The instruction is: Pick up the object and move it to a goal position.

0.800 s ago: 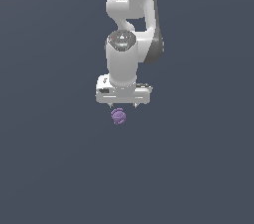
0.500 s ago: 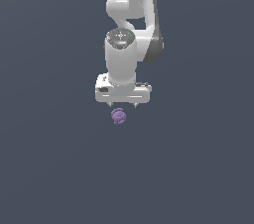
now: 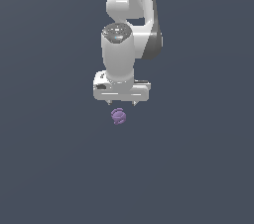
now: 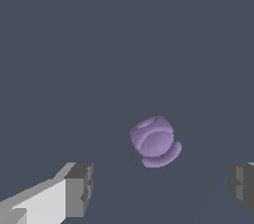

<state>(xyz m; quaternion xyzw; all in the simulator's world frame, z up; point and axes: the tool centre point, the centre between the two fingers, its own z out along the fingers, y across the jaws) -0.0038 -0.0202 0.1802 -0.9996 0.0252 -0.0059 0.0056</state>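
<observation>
Descent seems paused: our end effector [image 3: 121,103] hangs a little higher in the exterior view than it did half a second ago, fingers spread wide. The purple object [image 3: 118,116] sits just below them, between the fingertips [image 4: 79,189], untouched, so we judge the grasp not yet begun

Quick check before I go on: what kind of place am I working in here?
Most likely a bare simulated test scene, not a real room. The dark grey floor is flat and featureless, the white gripper looks rendered, and the only item is a small purple lumpy object between its open fingers.
</observation>
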